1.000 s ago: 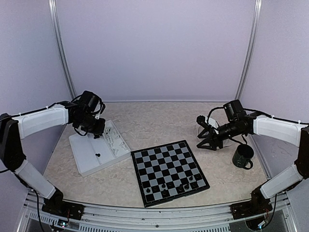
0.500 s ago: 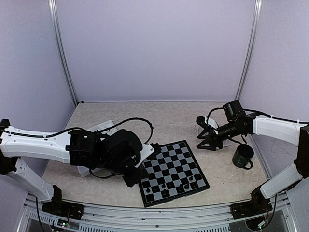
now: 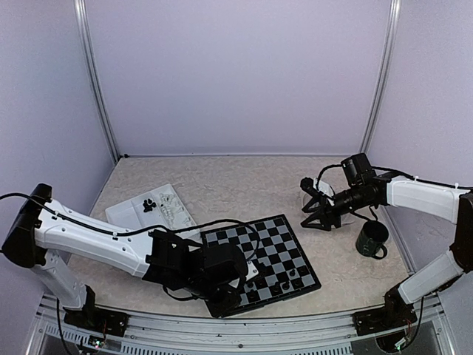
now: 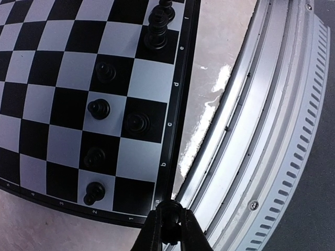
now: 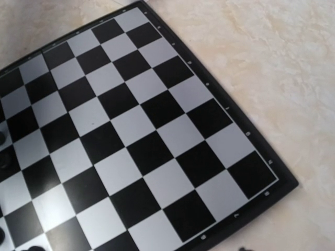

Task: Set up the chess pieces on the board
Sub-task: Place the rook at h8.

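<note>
The board lies at mid table, and several black chess pieces stand along its near edge. Over its near left corner my left gripper hangs low. The left wrist view shows that gripper shut on a small black piece, just off the corner of the board, with several black pieces standing on the squares beyond. My right gripper hovers with open jaws off the board's far right corner. Its fingers stay out of the right wrist view, where the board fills the picture.
A white compartment tray lies at the left with several black pieces and pale pieces in it. A dark green mug stands at the right under the right arm. The metal rail runs just past the board's near edge.
My left arm has swung from the tray across to the board's near left corner, carrying the black piece. The right arm has not moved.
</note>
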{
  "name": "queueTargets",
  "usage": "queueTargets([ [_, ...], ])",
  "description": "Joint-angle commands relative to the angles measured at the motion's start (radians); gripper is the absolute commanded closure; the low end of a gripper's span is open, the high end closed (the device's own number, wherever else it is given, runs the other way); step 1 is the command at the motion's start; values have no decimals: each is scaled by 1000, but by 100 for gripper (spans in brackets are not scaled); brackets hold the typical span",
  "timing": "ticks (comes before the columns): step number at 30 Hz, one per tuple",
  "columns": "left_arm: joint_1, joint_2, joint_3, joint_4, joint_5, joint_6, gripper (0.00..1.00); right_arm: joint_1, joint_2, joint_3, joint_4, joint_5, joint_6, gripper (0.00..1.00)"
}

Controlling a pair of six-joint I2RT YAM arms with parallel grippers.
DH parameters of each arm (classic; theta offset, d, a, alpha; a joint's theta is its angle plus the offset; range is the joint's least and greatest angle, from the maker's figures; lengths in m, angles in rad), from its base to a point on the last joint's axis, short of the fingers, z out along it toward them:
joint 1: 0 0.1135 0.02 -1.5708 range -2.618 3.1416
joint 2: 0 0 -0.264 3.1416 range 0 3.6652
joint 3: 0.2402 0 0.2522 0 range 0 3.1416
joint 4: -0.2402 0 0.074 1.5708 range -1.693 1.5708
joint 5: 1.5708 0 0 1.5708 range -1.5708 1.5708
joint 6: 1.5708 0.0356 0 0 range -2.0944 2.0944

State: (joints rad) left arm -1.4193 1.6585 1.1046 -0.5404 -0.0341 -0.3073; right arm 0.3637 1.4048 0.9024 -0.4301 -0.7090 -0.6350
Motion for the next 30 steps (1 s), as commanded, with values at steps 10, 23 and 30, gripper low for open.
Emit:
queueTargets([
  [10, 19, 68, -46, 11, -22, -29, 88, 1, -1, 17, -16, 2, -3, 44],
  [23, 58, 65, -60, 50, -35, -45, 87, 0, -3, 18, -19, 2, 1, 44],
  [30, 61, 81, -54, 38, -31, -43, 81, 1, -3, 16, -21, 2, -1, 44],
])
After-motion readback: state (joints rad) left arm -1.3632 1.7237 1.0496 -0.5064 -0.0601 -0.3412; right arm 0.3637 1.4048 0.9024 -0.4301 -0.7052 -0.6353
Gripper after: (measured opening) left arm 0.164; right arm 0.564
